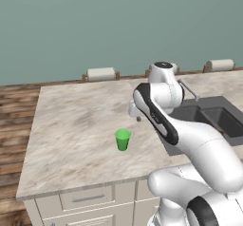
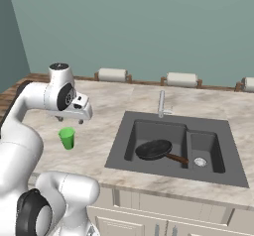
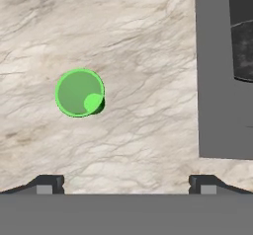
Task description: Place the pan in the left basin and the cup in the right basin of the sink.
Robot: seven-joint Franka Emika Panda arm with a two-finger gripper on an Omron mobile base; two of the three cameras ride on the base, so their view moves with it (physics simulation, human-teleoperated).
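In the left base view the green cup [image 1: 122,139] stands upright on the marble counter [image 1: 71,125], well apart from the sink [image 1: 216,118] at about 3 o'clock from it; the gripper [image 1: 135,110] hangs above the counter at roughly 1 o'clock from the cup, clear of it, which I judge to be a staging height for coming down on the cup. In the right base view the pan [image 2: 155,149] already lies in the left basin [image 2: 149,131], its handle pointing toward 4 o'clock at the divider, so that half looks done, while the right basin [image 2: 204,148] holds nothing but its drain. The cup sits on the counter at about 9 o'clock from the sink, with the gripper above it at about 12 o'clock, not touching. In the hand view, looking straight down, the cup's open mouth sits at about 10 o'clock from the frame's centre; both fingertips [image 3: 47,184] stand wide apart at the bottom edge with nothing between them, so the gripper is not yet centred over the cup. The sink's rim lies at 3 o'clock.
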